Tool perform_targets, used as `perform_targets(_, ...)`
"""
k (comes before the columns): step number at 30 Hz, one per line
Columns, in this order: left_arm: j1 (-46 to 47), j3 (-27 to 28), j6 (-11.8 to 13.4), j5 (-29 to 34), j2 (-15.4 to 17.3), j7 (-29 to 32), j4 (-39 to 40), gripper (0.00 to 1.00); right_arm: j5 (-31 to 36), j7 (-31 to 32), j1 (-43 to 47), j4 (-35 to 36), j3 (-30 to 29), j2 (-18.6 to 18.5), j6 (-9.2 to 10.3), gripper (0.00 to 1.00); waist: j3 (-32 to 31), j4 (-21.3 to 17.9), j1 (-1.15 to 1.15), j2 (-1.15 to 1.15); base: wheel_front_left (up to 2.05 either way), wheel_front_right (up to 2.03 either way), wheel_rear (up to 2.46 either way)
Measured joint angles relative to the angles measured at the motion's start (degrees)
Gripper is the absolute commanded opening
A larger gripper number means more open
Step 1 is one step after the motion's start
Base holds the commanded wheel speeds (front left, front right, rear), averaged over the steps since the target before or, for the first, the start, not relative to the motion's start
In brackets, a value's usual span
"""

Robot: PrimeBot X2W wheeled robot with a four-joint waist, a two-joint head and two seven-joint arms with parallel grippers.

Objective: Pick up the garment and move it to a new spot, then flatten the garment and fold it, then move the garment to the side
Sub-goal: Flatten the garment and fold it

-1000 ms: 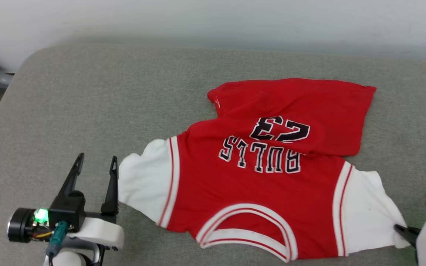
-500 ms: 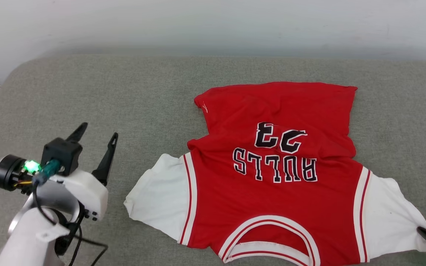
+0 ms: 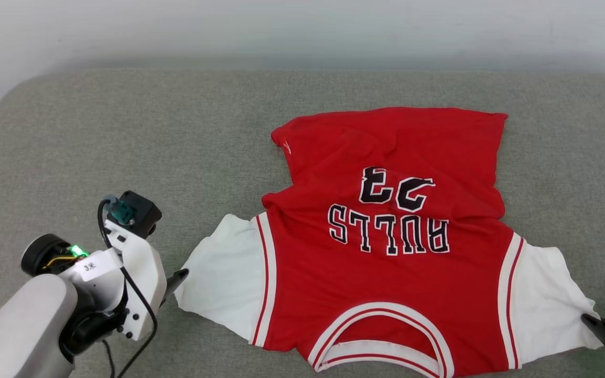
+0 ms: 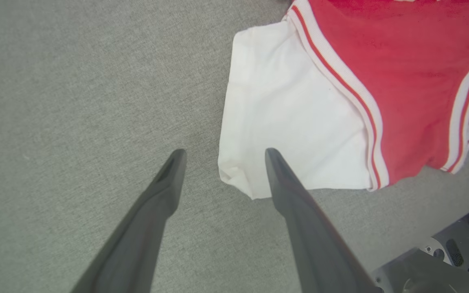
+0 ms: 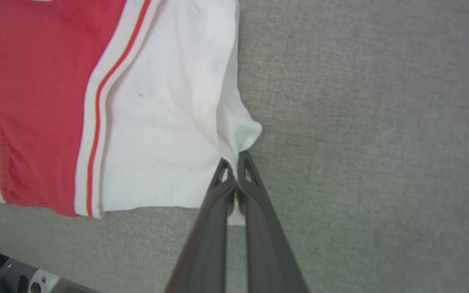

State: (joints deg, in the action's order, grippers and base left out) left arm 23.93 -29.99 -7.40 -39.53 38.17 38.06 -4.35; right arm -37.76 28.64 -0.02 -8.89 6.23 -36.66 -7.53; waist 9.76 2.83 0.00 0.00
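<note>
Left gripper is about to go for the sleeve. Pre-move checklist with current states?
1. Right gripper shut on the right sleeve edge: ok.
2. Left gripper open: ok.
3. Left sleeve corner lined up between the left fingers: ok. One finger is over the white fabric, the other over bare cushion.
4. Left fingertips low enough to catch the fabric: cannot tell.
5. T-shirt lying flat: not ok. The red body is creased and bunched near the number 23.
6. Free cushion beside the left sleeve for spreading it out: ok.
</note>
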Motion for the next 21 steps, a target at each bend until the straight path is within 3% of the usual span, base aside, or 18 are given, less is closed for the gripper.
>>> perform_targets(4, 1.6, -3.34, 0.0, -2.94, 1.13, 2.47, -3.69, 1.0, 0.54, 0.66, -0.74, 0.85, -0.03, 0.45, 0.0, 0.0, 1.0, -0.59, 0.0, 0.0, 0.0, 0.0, 0.0)
perform_targets(10, 3.12, -6.34, 0.0, -6.6, -0.73, 2.08, -10.85, 1.0, 1.04, 1.22, -2.33, 1.66, 0.31, 1.07, 0.01, 0.0, 2.86, -1.46, 0.0, 0.0, 0.0, 0.0, 0.0)
perform_targets(17, 6.04, -12.45, 0.0, -8.26, -0.01, 2.01, -14.88, 1.0, 1.29, 1.65, -3.86, 2.03, 1.15, 1.49, 0.01, 0.0, 4.62, -2.34, -0.01, 0.0, 0.0, 0.0, 0.0)
perform_targets(18, 6.4, -13.34, 0.0, -8.73, 0.16, 2.01, -14.99, 0.65, 1.29, 1.64, -4.02, 2.01, 1.21, 1.49, 0.01, 0.0, 4.72, -2.4, -0.01, 0.0, 0.0, 0.0, 0.0)
perform_targets(19, 6.81, -14.23, 0.0, -9.11, 0.42, 1.81, -15.0, 0.47, 1.29, 1.63, -4.19, 2.01, 1.22, 1.51, 0.01, 0.0, 4.73, -2.39, -0.01, 0.0, 0.0, 0.0, 0.0)
perform_targets(20, 7.04, -14.94, 0.01, -9.49, 0.68, 1.51, -15.06, 0.0, 1.29, 1.62, -4.25, 2.0, 1.23, 1.53, 0.01, 0.0, 4.68, -2.35, -0.01, 0.0, 0.0, 0.0, 0.0)
perform_targets(21, 7.27, -15.72, 0.09, -10.12, 0.86, 1.36, -15.11, 0.0, 1.29, 1.58, -4.28, 1.99, 1.32, 1.55, 0.01, 0.0, 4.57, -2.31, -0.01, 0.0, 0.0, 0.0, 0.0)
